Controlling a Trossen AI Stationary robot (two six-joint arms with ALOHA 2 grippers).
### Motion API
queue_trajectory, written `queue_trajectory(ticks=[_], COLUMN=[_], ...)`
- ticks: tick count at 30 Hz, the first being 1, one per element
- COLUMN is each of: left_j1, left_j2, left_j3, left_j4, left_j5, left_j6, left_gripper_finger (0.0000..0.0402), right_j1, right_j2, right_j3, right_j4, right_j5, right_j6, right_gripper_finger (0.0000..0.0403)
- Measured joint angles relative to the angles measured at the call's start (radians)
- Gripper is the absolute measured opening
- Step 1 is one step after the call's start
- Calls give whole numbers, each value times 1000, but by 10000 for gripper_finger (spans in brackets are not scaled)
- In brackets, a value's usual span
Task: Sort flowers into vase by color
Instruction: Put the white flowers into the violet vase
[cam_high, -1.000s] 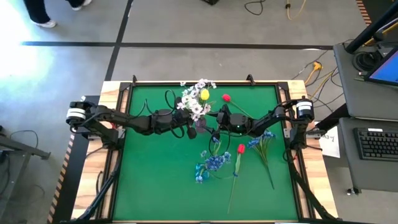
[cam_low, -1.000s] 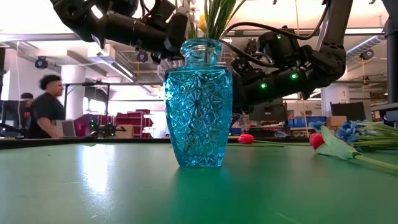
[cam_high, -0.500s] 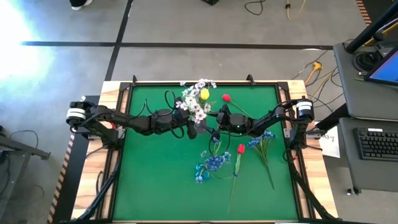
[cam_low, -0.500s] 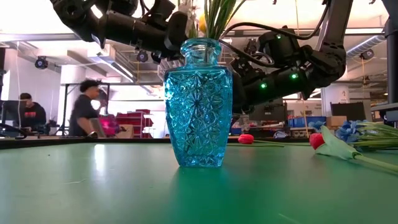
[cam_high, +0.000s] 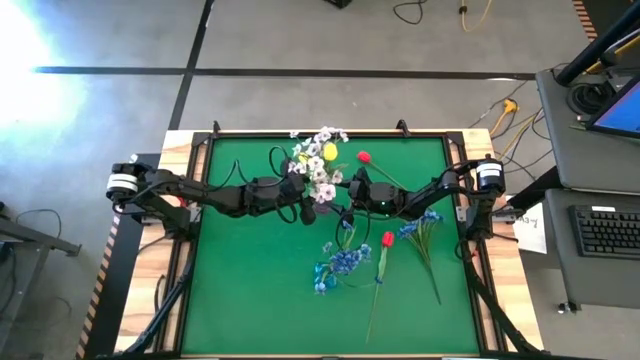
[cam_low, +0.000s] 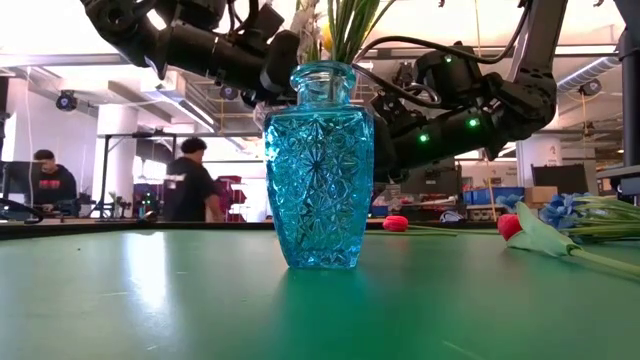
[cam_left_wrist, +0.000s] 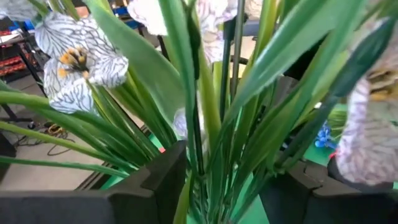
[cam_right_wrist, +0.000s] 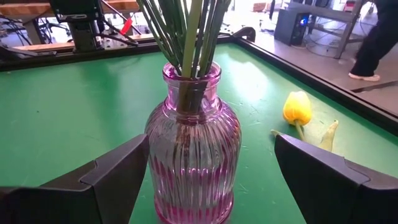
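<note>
White-blossomed green-stemmed flowers (cam_left_wrist: 205, 118) stand between the left gripper's (cam_left_wrist: 217, 186) spread fingers, over a ribbed pink glass vase. Right gripper (cam_right_wrist: 211, 180), fingers spread wide, flanks the ribbed pink glass vase (cam_right_wrist: 191, 155) on the green desk (cam_high: 250, 290).

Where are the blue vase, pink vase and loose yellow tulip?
blue vase (cam_low: 318, 170): low view, middle of its cut-glass body.
pink vase (cam_right_wrist: 189, 163): right wrist view, ribbed belly.
yellow tulip (cam_right_wrist: 297, 107): right wrist view, the bud, lying on the table.

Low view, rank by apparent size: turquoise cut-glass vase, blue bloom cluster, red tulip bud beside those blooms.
1. Turquoise cut-glass vase, largest, but nearest the camera.
2. Blue bloom cluster.
3. Red tulip bud beside it; these two look close, so order is unsure.
</note>
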Motion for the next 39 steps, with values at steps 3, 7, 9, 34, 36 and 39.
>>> queue_trajectory(ticks=[3,7,9,34,36,39], left_j1=[0,0,0,0,0,0], left_j2=[0,-1,-1,-1,-1,-1], left_j3=[0,-4,-6,-15,-18,-23], left_j4=[-6,-8,-15,-29,-29,-34], left_j5=[0,0,0,-4,-4,-30], left_j6=[-17,-46,-59,-152,-164,-176], left_gripper_finger=[164,163,157,3,2,2], right_j1=[0,1,1,3,3,3], right_j2=[0,0,-1,-1,-1,-1], right_j3=[2,22,25,27,27,27], right_j4=[-1,-6,-8,-67,-67,-68], right_j5=[0,-2,-2,-2,-2,-2], right_j6=[-12,-30,-40,-2,-2,-2], right_gripper_finger=[341,341,341,341,341,341])
